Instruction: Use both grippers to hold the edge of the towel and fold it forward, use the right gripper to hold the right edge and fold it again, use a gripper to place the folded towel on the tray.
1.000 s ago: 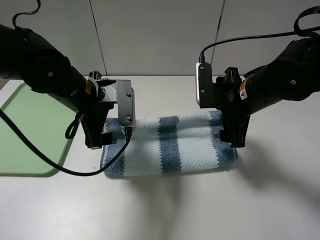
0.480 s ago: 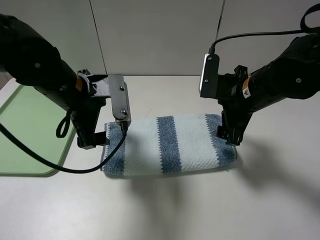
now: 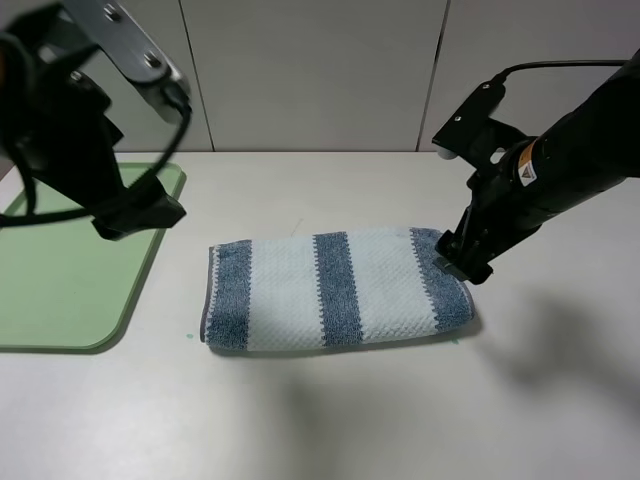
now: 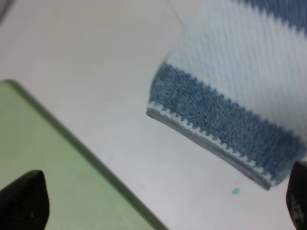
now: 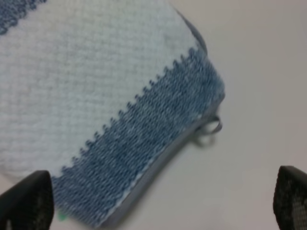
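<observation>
The striped towel [image 3: 335, 290] lies folded once on the table, free of both grippers. Its grey hem [image 3: 207, 295] runs down its left end. My left gripper [image 3: 138, 212] is open and empty, raised over the near right corner of the light-green tray [image 3: 50, 280]. The left wrist view shows the towel's left end [image 4: 225, 100], the tray [image 4: 43, 177] and my fingertips [image 4: 24, 203] wide apart. My right gripper [image 3: 462, 262] is open, just above the towel's right end. The right wrist view shows that end [image 5: 124, 96] with its hem [image 5: 144, 175].
The white table [image 3: 330, 420] has bare room in front of and behind the towel. A grey panelled wall [image 3: 320, 70] stands at the back. A small cloth loop [image 5: 209, 127] sticks out of the towel's right hem. A tiny green mark [image 3: 189, 336] lies by the towel's near left corner.
Both grippers have let go of the towel, which has settled flat. The left arm has risen and swung left over the tray. The right arm has pulled slightly up and right.
</observation>
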Robot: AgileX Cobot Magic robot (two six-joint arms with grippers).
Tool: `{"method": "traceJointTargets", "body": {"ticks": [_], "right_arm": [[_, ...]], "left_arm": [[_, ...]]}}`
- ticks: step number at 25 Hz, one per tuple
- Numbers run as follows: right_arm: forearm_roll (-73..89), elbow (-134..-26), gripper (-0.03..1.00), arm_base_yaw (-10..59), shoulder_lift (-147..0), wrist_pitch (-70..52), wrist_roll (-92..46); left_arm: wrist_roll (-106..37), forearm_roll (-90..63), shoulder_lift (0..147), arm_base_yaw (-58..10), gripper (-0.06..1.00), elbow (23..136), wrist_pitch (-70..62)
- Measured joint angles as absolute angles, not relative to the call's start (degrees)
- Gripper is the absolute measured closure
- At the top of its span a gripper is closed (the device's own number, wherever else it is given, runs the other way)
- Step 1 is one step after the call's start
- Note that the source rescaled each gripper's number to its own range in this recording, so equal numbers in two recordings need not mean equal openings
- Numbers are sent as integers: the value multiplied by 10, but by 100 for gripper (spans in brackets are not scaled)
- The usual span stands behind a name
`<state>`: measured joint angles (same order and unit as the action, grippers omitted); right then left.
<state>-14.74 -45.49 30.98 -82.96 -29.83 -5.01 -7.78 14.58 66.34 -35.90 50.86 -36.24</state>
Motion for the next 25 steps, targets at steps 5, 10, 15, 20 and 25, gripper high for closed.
{"method": "traceJointTargets", "body": {"ticks": [5, 10, 15, 20, 25], "right_arm": [[-73, -455, -3, 310, -795, -347, -28], [8, -455, -3, 310, -748, -374, -27], [44, -455, -3, 310, -703, -377, -27], [52, -455, -3, 310, -671, -381, -27], [57, -455, -3, 310, -651, -392, -19]], "left_arm": [[-11, 146, 541, -359, -4, 509, -449], [24, 145, 404, -359, -3, 509, -529], [28, 114, 262, -359, -3, 503, -597], [28, 68, 134, -359, -3, 447, -632], [33, 43, 26, -359, -2, 371, -639]]}}
